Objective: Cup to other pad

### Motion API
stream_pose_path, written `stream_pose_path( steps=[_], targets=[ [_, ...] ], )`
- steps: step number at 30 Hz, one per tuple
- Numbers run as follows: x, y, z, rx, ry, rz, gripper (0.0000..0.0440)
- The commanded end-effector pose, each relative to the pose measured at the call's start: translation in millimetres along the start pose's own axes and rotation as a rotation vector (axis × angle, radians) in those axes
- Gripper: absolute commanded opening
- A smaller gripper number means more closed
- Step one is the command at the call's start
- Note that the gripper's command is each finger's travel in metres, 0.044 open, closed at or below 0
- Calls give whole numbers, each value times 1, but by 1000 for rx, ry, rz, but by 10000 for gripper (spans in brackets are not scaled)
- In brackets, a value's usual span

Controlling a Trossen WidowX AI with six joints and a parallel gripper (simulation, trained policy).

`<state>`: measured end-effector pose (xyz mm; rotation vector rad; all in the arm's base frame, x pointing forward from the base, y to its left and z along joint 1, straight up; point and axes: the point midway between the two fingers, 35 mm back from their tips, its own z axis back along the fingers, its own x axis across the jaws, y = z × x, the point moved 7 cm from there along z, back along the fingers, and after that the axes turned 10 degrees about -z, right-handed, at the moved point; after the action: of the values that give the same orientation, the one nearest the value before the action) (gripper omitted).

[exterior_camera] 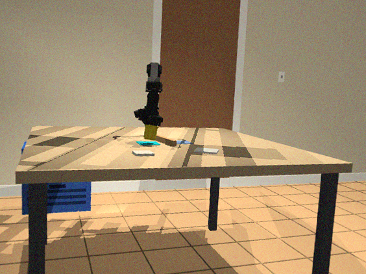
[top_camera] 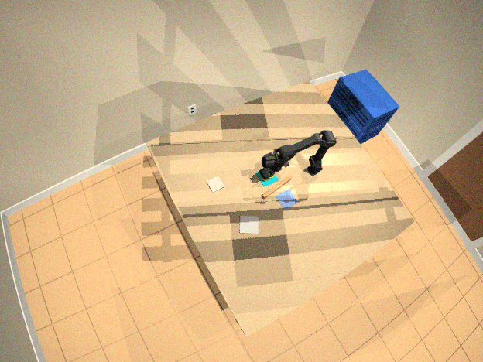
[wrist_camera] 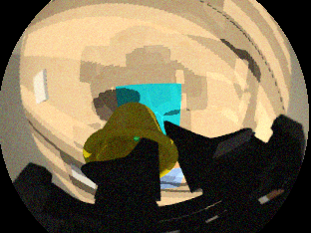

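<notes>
A: How does your cup [top_camera: 268, 179] [exterior_camera: 150, 132] [wrist_camera: 136, 118] look?

B: It's yellow, and you have it upright in the exterior view, left of the middle of the frame. In the wrist view its round mouth opens toward you, low and left of centre, and you can make out a bit of green, a marble [wrist_camera: 137, 138], inside. You can't count the marbles from here.

A: And where is it over your counter [top_camera: 272, 299] [exterior_camera: 273, 155] [wrist_camera: 55, 50]?

B: You have it just above the cyan pad [top_camera: 272, 181] [exterior_camera: 147, 143] [wrist_camera: 166, 97], near the middle of the top view, not set down. Your blue pad [top_camera: 286, 198] [exterior_camera: 183, 142] lies lower right of that one, with the wooden bar [top_camera: 276, 187] [exterior_camera: 167, 141] between them.

A: What about my hand [top_camera: 266, 172] [exterior_camera: 151, 124] [wrist_camera: 158, 124]?

B: You've got it clamped on the cup's wall, one finger reaching inside the mouth and the other outside. It points down over the counter. In the top view your arm [top_camera: 299, 146] [exterior_camera: 153, 100] bends at the upper right and stretches toward the lower left; in the exterior view it rises straight above the cup.
</notes>
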<state>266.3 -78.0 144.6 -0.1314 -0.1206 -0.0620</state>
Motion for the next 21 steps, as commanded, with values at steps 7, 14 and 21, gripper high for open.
stream_pose_path(
  steps=[7, 14, 21],
  targets=[
    [-3, -8, -7, -9, -41, -40, 163],
    [-7, -10, 3, 11, -89, -57, 183],
    [-13, -12, 16, 27, -128, -72, 207]
  ],
)
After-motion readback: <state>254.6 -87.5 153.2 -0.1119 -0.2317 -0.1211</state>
